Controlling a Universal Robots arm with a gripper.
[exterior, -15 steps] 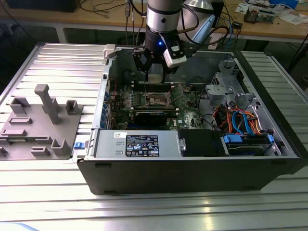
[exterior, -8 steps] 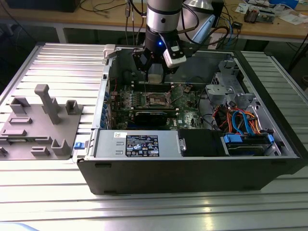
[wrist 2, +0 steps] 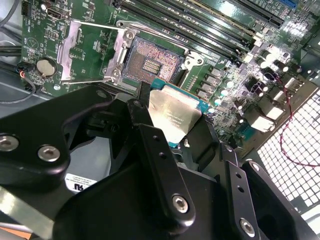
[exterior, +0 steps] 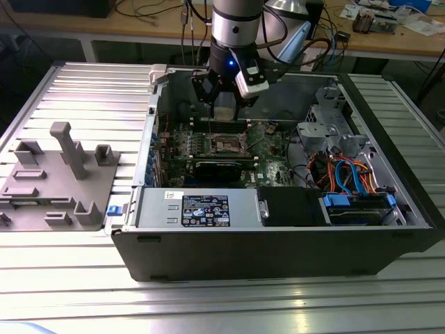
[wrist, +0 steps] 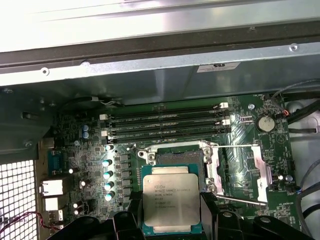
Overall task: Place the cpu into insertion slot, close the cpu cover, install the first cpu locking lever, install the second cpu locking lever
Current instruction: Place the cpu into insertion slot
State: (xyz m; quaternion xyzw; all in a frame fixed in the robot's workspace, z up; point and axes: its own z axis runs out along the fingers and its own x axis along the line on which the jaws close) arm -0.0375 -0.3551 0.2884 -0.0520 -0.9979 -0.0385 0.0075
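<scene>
My gripper (exterior: 227, 110) hangs inside the open computer case, shut on the cpu (wrist: 171, 199), a flat silver-topped chip with a green edge. In both wrist views the black fingers (wrist: 209, 212) clamp its two sides. The cpu (wrist 2: 172, 115) hovers just above and beside the insertion slot (wrist 2: 152, 62), whose dark pin field lies bare. In the first wrist view the chip hides most of the insertion slot (wrist: 175, 156). The cpu cover (wrist 2: 68, 47) is swung open and stands tilted up beside the socket, also seen as the cpu cover (wrist: 261, 170). A thin locking lever (wrist: 235, 146) stands released along it.
Long memory slots (wrist: 165, 120) run beside the socket. A black graphics card (exterior: 219, 169) and the power supply (exterior: 198, 209) sit nearer the case front. Drive cage and coloured cables (exterior: 348, 174) fill the exterior view's right. A grey fixture (exterior: 62, 174) rests outside the case.
</scene>
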